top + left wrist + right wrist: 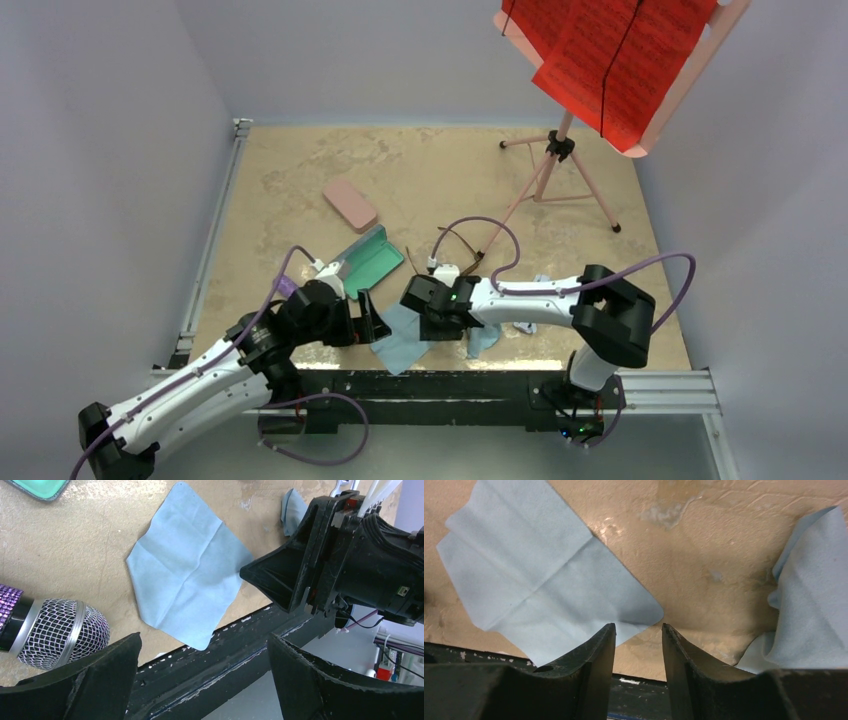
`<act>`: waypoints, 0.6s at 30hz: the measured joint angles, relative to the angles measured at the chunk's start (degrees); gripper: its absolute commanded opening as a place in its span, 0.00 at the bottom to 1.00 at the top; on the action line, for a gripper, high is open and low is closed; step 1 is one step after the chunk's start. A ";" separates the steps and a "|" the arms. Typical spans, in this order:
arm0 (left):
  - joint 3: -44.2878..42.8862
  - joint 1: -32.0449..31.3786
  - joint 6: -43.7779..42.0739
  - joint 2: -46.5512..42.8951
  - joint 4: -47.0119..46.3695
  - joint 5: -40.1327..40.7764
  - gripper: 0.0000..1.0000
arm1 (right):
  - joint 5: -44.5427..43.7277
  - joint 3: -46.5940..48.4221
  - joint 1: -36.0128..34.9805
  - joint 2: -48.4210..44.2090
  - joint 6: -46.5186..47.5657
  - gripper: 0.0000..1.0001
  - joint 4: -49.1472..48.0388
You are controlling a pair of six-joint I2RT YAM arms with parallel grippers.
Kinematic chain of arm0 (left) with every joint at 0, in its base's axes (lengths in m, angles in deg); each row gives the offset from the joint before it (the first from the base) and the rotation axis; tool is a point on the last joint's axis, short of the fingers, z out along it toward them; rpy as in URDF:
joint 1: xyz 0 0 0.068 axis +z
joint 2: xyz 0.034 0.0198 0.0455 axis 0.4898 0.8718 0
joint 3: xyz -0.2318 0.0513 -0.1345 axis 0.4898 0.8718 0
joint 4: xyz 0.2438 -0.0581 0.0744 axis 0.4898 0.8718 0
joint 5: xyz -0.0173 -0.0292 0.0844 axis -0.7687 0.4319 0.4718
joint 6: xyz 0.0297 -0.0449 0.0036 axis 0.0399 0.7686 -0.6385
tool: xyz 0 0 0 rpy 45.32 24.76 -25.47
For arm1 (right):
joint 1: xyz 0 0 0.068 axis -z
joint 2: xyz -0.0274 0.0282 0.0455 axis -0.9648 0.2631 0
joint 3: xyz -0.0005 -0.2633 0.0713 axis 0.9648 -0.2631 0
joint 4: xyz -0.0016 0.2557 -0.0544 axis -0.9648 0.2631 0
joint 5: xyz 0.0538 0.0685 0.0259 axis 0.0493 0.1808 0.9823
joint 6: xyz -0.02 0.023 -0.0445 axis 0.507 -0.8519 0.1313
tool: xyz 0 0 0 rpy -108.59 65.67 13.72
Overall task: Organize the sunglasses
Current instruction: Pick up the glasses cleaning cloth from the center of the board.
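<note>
Sunglasses (470, 250) (brown pair) sit on the bench (300, 170) just past the right pincer (638, 627). Light, thin, breakable, so I'd grab the bridge. That pincer's narrow over a cloth (549, 590) corner, empty; left pincer (202, 645) wide.

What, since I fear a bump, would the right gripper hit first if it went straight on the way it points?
Likely the near corner of the flat blue cloth, which lies just ahead of the right gripper on the table. Depth is hard to judge here.

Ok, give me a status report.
Left gripper open, empty. Right gripper part open at blue cloth corner, empty. Brown sunglasses untouched beyond it. Purple cable crosses them in top view.
</note>
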 measured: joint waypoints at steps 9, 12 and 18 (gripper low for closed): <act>0.04 0.00 0.00 0.72 -1.03 -0.04 1.00 | -0.46 -1.40 2.16 0.00 0.42 0.35 -0.50; 0.04 0.00 0.00 1.20 -1.22 -0.04 1.00 | -0.57 -0.92 2.16 0.74 0.59 0.30 -0.24; 0.04 0.00 -0.02 1.51 -1.18 -0.04 1.00 | -1.36 0.44 2.16 2.14 0.61 0.17 0.09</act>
